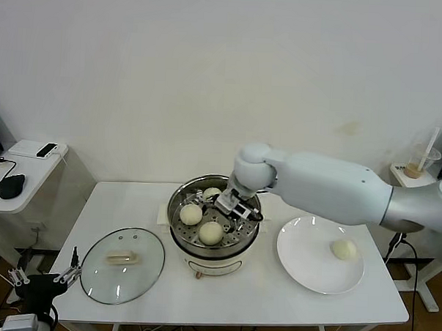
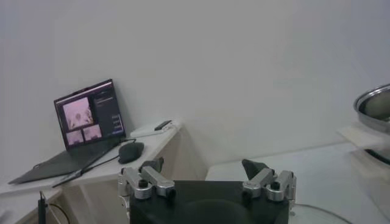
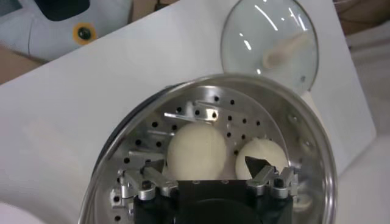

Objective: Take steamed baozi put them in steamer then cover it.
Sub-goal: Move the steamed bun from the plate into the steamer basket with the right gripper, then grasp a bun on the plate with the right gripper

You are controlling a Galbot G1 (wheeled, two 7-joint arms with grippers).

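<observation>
The steamer (image 1: 178, 234) stands mid-table with three steamed baozi on its perforated tray (image 1: 191, 214) (image 1: 211, 232) (image 1: 212, 192). My right gripper (image 1: 234, 207) reaches down inside the pot, open. In the right wrist view the right gripper (image 3: 203, 165) has its jaws spread either side of one baozi (image 3: 196, 149) resting on the tray, with a second baozi (image 3: 265, 157) beside it. A further baozi (image 1: 343, 248) lies on the white plate (image 1: 305, 266). The cover (image 1: 123, 264) lies flat on the table left of the steamer. My left gripper (image 1: 46, 274) waits open off the table's front left corner.
A side table (image 1: 26, 173) on the left carries a mouse (image 2: 130, 150) and a laptop (image 2: 85, 125). A cup with a straw (image 1: 419, 164) stands on a stand at the far right. The wall runs close behind the table.
</observation>
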